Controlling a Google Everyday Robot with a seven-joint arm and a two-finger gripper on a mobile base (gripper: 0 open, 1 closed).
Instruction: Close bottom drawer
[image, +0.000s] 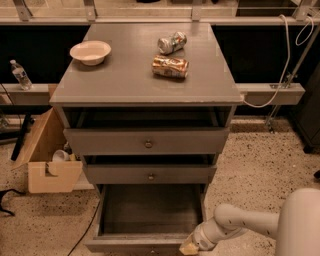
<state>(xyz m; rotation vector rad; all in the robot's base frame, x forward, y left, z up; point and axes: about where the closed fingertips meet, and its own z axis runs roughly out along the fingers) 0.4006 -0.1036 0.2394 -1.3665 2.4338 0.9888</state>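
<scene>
Low before the grey wooden cabinet (130, 85), I hold the gripper (190, 246) at the front right corner of its pulled-out dark grey bottom drawer (150, 212), placed for pushing; jaws' spread I cannot tell.

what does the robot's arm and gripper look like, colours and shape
The arm is smooth, off-white and tubular with rounded joints, widening into a large pale shell at lower right. The gripper, at the front right corner of the bottom drawer, ends in a small pale yellow tip. No cables show on either.
</scene>
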